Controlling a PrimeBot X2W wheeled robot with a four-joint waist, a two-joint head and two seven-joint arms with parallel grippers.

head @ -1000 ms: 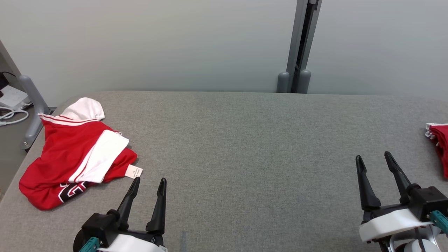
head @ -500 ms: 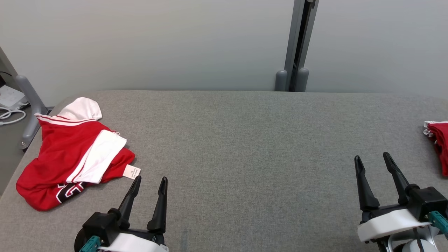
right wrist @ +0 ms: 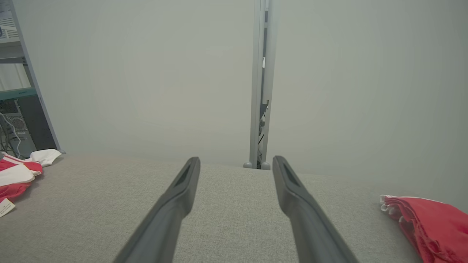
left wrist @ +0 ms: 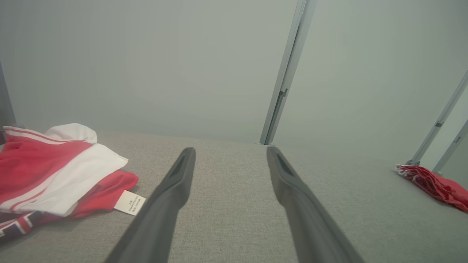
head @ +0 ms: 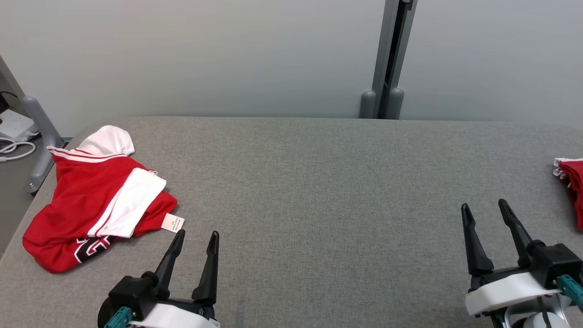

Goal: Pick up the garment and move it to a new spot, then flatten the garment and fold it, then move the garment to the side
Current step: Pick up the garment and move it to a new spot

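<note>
At the left end of the grey table (head: 319, 182), close to its far corner and side edge: the garment (head: 77, 205), a red jersey with white panels, lying in a loose rumpled heap. It is partly doubled over itself, with black-and-white lettering at the near hem and a small white label (head: 172, 222) sticking out on its right. The left claw (head: 197, 233) hovers well above the table, on the near side of that label, not touching it, fingers spread with nothing between them. The right claw (head: 483, 204) is well apart at the table's right end, likewise spread and empty. Near it, at the right edge, lies a second red cloth (head: 571, 182); I take the left heap for the job in hand. Handling, by judgement: thin sports fabric, light, limp and somewhat slick. It will sag and slide over itself and offers no stiffness to push against, though it is not fragile. A single pinch would likely lift it as a hanging bunch, several layers together. Better holds are the broad white band (head: 132, 200) on top or the striped edge (head: 86, 155) at the far side, where seams give the fingers something firm. The label looks too small to trust. Flattening will probably want both claws on separate corners. The table's woven cover may drag on the cloth.
</note>
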